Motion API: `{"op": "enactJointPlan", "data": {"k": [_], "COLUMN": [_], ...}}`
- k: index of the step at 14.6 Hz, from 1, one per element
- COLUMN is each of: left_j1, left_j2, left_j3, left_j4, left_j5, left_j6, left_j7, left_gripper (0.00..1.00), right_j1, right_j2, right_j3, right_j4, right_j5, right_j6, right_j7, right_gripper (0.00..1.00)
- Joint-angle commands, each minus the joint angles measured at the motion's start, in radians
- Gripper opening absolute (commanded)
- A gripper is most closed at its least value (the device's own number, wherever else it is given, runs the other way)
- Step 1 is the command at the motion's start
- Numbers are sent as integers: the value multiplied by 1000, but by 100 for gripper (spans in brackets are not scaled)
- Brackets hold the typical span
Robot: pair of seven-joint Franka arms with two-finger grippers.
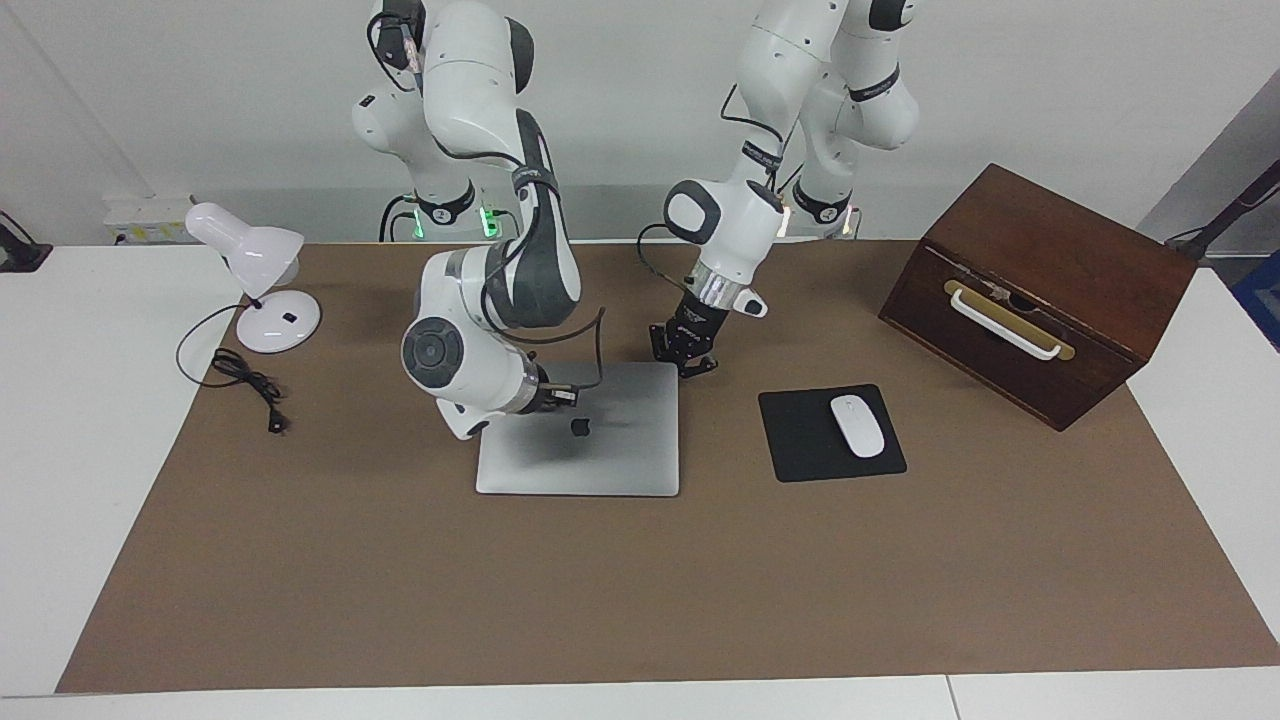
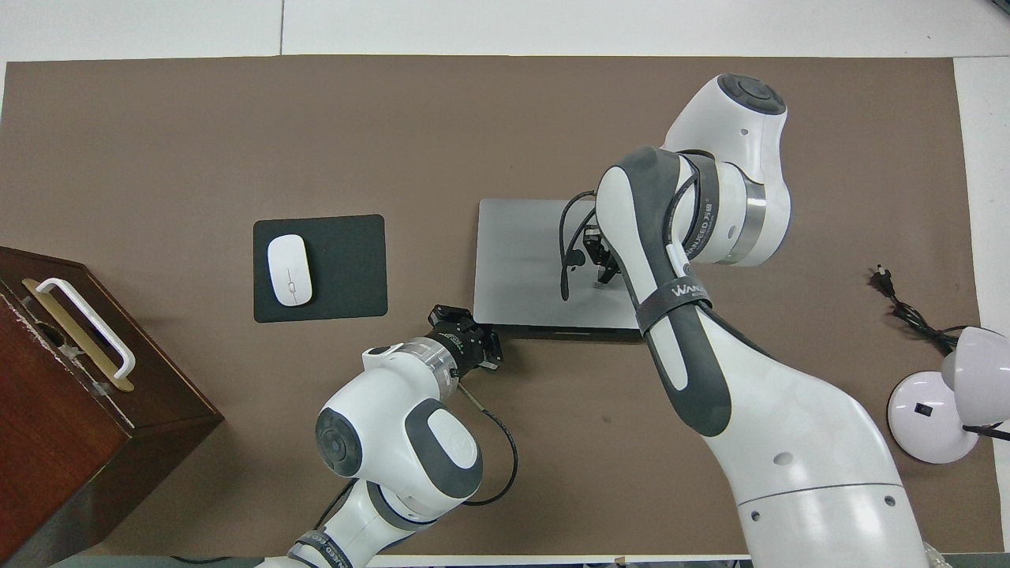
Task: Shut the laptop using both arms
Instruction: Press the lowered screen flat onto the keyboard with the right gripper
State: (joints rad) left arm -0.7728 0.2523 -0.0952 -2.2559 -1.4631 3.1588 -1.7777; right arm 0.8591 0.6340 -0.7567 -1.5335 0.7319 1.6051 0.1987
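Note:
The silver-grey laptop (image 1: 600, 455) lies shut and flat on the brown mat, its lid up with the dark apple logo showing; it also shows in the overhead view (image 2: 521, 260). My right gripper (image 1: 565, 397) is over the lid beside the logo, low above it, and whether it touches I cannot tell; it shows in the overhead view (image 2: 600, 264) partly under the arm. My left gripper (image 1: 690, 362) is low at the laptop's corner nearest the robots, toward the left arm's end, and in the overhead view (image 2: 472, 333) just off the lid's edge.
A black mouse pad (image 1: 800, 440) with a white mouse (image 1: 858, 426) lies beside the laptop toward the left arm's end. A dark wooden box (image 1: 1040, 290) stands at that end. A white desk lamp (image 1: 262, 275) and its cable (image 1: 245, 380) are at the right arm's end.

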Motion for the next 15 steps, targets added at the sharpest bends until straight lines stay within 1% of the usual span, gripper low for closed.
{"op": "enactJointPlan", "data": {"k": [1,6,8,13,15], "left_j1": [-14,-2,26,47,73], "left_j2": [-28,-48,-60,-68,-74], "left_j3": [8,9,9,11,9], "left_j4": [-47,-48,-48,-48,-48], "left_j5": [-23,-23,-23,-23,-23], "left_j6": [-6,-11,-19,-31,-52], "left_j7": [-5,0,4,24,70], "left_gripper": [0,0,0,0,0], "right_j1": [14,9,6,2,-14], "right_j2": [-19,-19,-20,-27,-37], "right_j3": [-18,-29,-32,-47,-47], "right_j4": [-11,7,19,36,44], "right_j5": [14,12,12,7,4], "right_j6": [-27,-56,-70,-99,-108], "right_j7": [12,12,12,12,12], "right_gripper": [0,0,0,0,0]}}
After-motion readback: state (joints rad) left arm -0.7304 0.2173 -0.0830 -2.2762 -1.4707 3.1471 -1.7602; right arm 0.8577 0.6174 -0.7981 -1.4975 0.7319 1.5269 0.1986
